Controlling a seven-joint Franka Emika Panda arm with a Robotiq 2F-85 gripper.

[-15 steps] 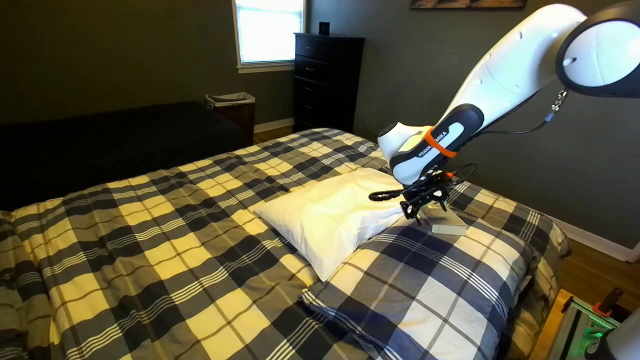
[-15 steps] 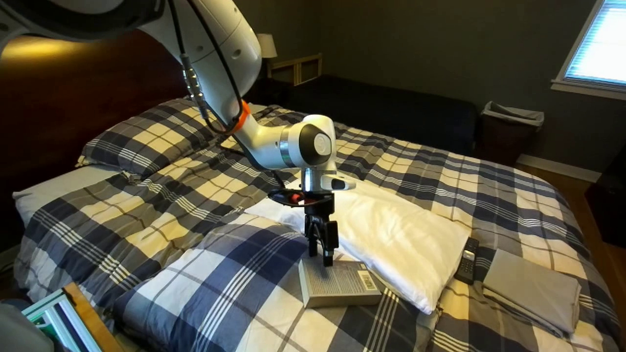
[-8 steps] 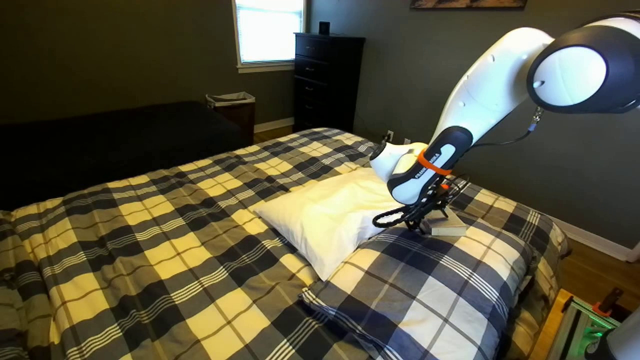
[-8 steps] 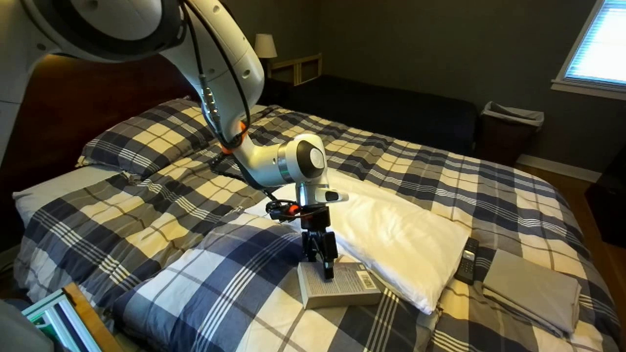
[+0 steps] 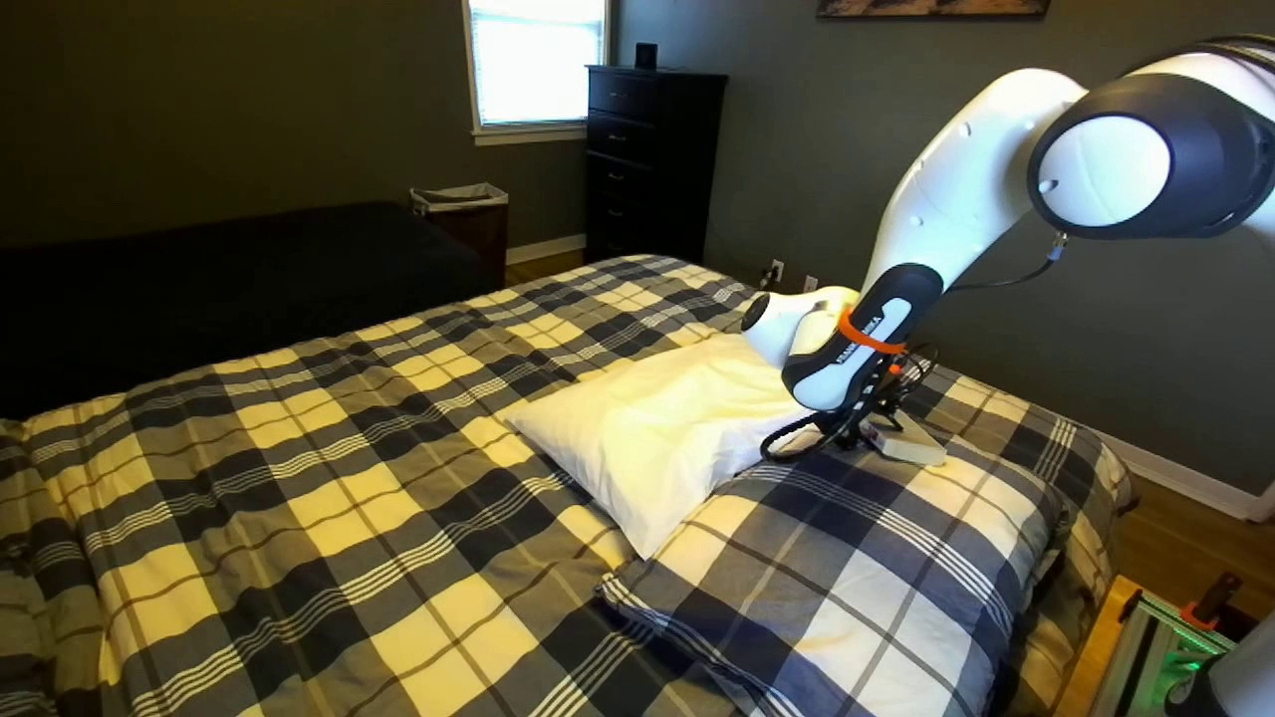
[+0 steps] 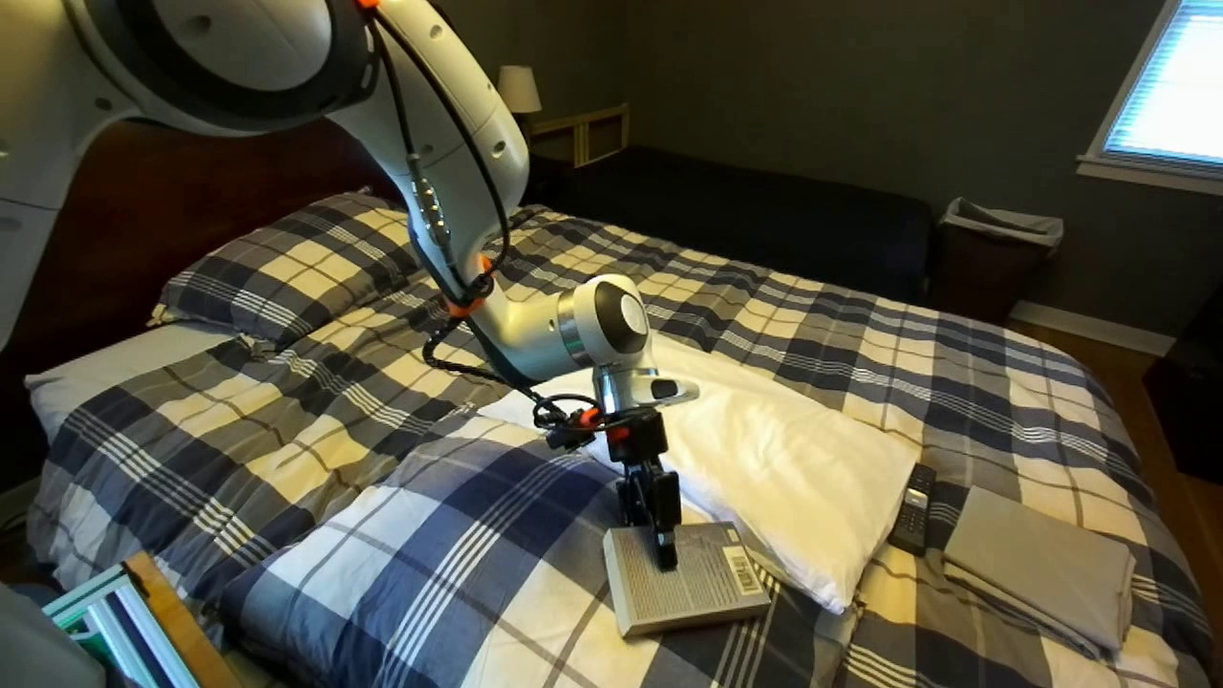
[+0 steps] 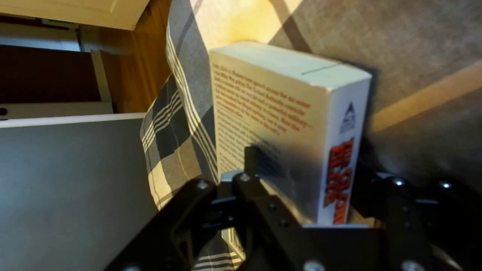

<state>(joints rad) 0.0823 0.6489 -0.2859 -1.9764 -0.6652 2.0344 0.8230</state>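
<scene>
Black hand (image 7: 305, 176) clamps the book (image 7: 276, 120), partly hiding it.

Dark gray walls (image 5: 249, 110), bright window (image 5: 538, 62), white-shaded lamp (image 6: 519, 89), lined basket (image 5: 463, 231), black dresser (image 5: 652, 149) beyond the far corner of a plaid-covered bed (image 5: 299, 518), wooden floor (image 7: 131, 71) past its edge.

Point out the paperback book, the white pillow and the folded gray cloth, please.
Paperback book (image 7: 278, 116), in the wrist view: back cover.
White pillow (image 6: 774, 468), in an exterior view: upper side.
Folded gray cloth (image 6: 1037, 569), in an exterior view: flat top.
</scene>
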